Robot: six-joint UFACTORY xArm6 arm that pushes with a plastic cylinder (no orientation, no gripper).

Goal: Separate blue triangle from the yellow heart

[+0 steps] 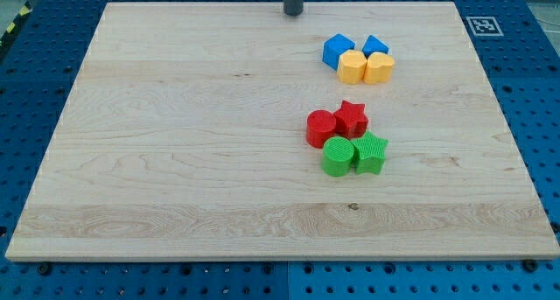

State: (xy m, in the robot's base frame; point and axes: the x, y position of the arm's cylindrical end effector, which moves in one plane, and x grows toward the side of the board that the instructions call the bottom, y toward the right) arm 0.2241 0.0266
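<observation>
Tip (293, 12) bare, holding nothing, near view's top, apart from blue triangle (375, 45) touching yellow heart (379, 68).

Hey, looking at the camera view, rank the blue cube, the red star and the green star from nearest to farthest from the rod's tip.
From my tip at the view's top edge:
1. Blue cube, just below and right of the tip, in the upper cluster.
2. Red star, mid-board, lower down.
3. Green star, lowest, beneath the red star.
</observation>
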